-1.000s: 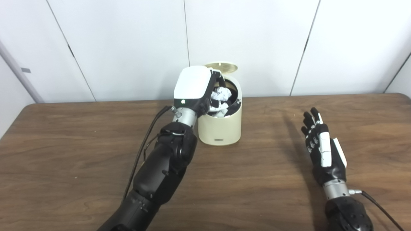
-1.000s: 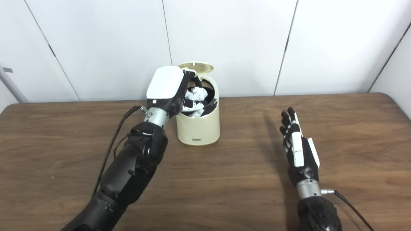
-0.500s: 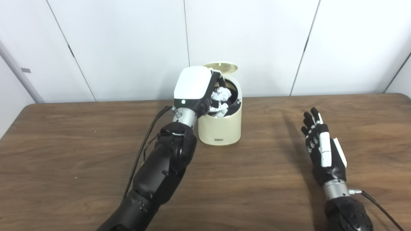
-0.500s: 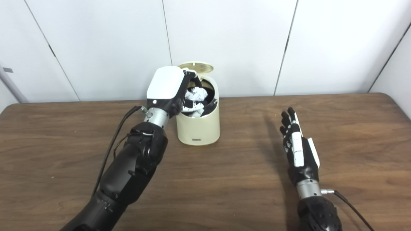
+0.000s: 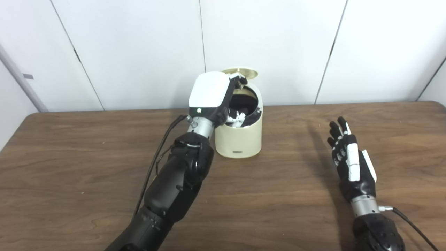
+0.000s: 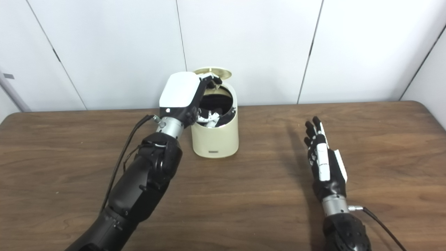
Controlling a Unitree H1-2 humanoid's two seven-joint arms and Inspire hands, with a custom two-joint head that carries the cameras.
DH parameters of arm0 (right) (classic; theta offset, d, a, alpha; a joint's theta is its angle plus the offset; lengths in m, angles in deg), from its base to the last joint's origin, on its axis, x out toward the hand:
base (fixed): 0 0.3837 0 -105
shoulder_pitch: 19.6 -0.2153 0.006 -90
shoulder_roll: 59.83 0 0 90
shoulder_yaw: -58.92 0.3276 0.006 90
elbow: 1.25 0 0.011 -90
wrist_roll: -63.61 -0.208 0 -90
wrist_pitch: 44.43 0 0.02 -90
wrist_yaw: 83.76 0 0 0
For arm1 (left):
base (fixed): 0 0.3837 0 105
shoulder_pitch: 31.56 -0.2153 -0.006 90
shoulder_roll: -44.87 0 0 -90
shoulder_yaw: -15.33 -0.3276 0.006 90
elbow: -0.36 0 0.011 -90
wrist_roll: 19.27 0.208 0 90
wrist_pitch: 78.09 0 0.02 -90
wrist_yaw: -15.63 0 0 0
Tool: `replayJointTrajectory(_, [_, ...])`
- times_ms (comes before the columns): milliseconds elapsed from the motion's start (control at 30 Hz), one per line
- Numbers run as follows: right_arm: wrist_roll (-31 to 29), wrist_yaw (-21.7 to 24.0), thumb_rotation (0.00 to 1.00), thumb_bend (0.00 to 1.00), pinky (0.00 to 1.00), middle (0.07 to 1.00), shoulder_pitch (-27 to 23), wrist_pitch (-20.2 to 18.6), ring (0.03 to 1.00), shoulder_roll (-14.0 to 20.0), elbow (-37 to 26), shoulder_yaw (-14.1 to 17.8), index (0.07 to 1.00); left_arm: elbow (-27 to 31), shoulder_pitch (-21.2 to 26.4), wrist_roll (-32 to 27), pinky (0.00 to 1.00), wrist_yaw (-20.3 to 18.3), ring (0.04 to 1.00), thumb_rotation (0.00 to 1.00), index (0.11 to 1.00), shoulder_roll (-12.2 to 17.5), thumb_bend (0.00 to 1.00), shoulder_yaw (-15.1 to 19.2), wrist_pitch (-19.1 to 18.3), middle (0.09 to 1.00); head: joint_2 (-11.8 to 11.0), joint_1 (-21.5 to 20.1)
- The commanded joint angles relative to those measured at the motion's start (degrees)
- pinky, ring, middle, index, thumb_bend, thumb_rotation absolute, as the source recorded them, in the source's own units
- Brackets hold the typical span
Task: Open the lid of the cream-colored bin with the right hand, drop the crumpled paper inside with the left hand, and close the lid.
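— What did the bin look like?
— A smooth, rounded cream-colored bin (image 5: 238,139) on the wood-grain table (image 5: 278,195), its round lid (image 5: 241,72) tipped up at twelve o'clock.
— And the hands?
— The left hand (image 5: 212,96) hung over the opening, fingers curled, holding nothing. I couldn't see the crumpled paper. The right hand (image 6: 324,164) hovered at four o'clock, fingers straight and close together, well apart from it.
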Motion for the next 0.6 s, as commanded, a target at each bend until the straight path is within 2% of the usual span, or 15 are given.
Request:
replayJointTrajectory(0, [0.0,-0.1,1.00,0.58,1.00,0.971,2.1,1.1,1.000,-0.7,1.9,0.0,1.000,0.6,1.9,0.4,0.59,-0.7,0.683,0.00,0.713,0.6,0.88,-0.1,-0.4,0.704,0.1,0.0])
replayJointTrajectory(300, [0.3,-0.5,1.00,0.58,1.00,0.967,2.0,0.7,1.000,-0.8,1.7,-0.1,1.000,1.0,1.7,-0.2,0.60,-1.2,0.691,0.00,0.721,0.4,0.88,0.3,-0.6,0.709,0.3,0.0])
replayJointTrajectory(467, [0.1,-0.5,1.00,0.58,1.00,0.970,2.0,0.6,1.000,-0.8,1.8,0.0,1.000,1.8,1.0,-1.6,0.58,-0.4,0.661,0.00,0.675,0.3,0.87,1.1,0.3,0.676,0.2,0.0])
replayJointTrajectory(567, [0.1,-0.5,1.00,0.58,1.00,0.970,1.8,1.1,1.000,-0.7,2.7,0.2,1.000,2.6,0.2,-3.1,0.52,1.1,0.616,0.00,0.612,0.3,0.83,1.8,1.9,0.644,0.2,0.1])
